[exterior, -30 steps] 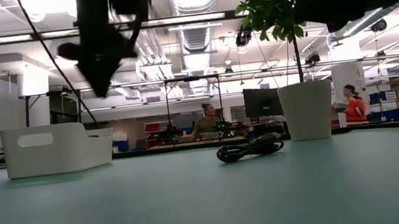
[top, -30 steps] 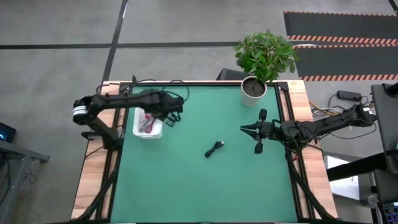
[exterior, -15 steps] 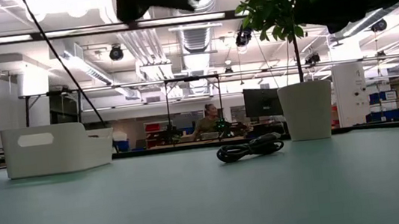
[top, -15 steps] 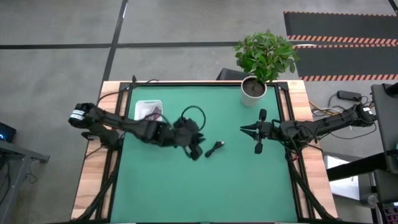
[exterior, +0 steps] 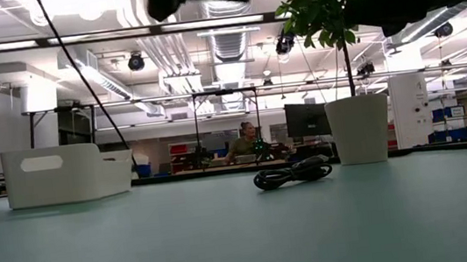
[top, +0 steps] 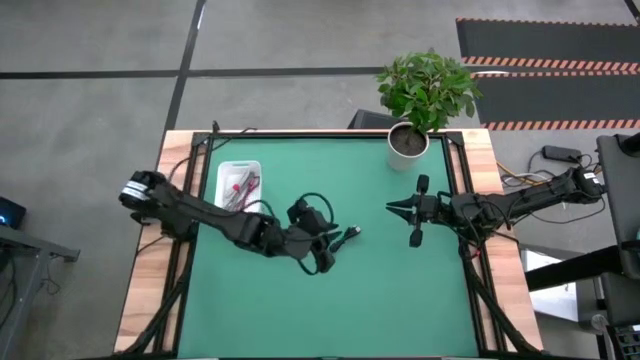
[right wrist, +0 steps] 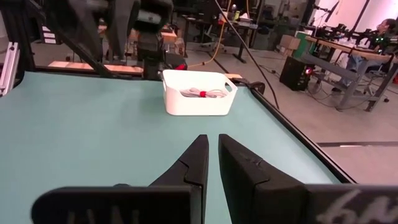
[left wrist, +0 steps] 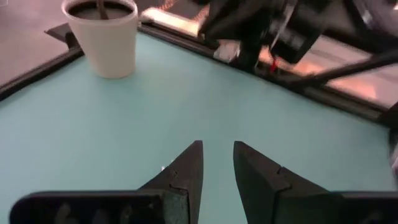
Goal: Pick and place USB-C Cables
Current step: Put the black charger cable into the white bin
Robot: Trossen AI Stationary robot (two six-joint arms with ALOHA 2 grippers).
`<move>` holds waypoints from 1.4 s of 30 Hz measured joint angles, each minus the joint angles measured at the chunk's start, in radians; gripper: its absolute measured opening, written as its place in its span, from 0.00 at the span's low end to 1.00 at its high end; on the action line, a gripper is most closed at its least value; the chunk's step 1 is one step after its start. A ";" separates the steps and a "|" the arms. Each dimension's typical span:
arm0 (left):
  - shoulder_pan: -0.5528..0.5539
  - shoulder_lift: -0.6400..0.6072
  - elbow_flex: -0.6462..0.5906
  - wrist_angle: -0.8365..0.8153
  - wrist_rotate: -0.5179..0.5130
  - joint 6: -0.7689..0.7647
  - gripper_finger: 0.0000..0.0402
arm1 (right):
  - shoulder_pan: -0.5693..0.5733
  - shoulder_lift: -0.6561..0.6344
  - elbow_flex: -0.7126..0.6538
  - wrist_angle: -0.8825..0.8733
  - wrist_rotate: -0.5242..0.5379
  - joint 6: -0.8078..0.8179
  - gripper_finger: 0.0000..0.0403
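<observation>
A black USB-C cable bundle [top: 348, 236] lies on the green mat near the table's middle and shows in the low view as a flat coil [exterior: 291, 175]. My left gripper [top: 332, 248] hovers just left of it, well above the mat, open and empty [left wrist: 217, 147]; its wrist view does not show the cable. The white tray [top: 222, 170] at the far left holds a red bundle and a white bundle with a red tie [right wrist: 200, 93]. My right gripper [top: 392, 207] waits right of the cable, shut [right wrist: 212, 138]. I see no grey bundle.
A white pot with a green plant [top: 407, 143] stands at the far right of the mat. The right arm [top: 500, 205] reaches in from the table's right edge. Wooden borders [top: 150, 270] frame the mat. Bare mat spans the near half.
My left arm has swung from above the tray toward the table's middle and near side, and is still moving, now beside the black cable. In the low view it has risen to the picture's top. The black cable and the right arm have stayed still.
</observation>
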 joint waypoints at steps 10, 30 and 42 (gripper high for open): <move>0.001 0.167 0.037 0.067 0.000 0.020 0.18 | 0.000 0.000 0.000 -0.015 0.000 0.000 0.07; 0.016 0.360 0.046 0.062 0.008 0.119 0.18 | 0.000 0.000 0.000 -0.015 0.000 0.011 0.07; 0.030 0.363 0.010 0.095 0.008 0.097 0.18 | 0.000 0.000 0.000 -0.016 0.000 0.009 0.07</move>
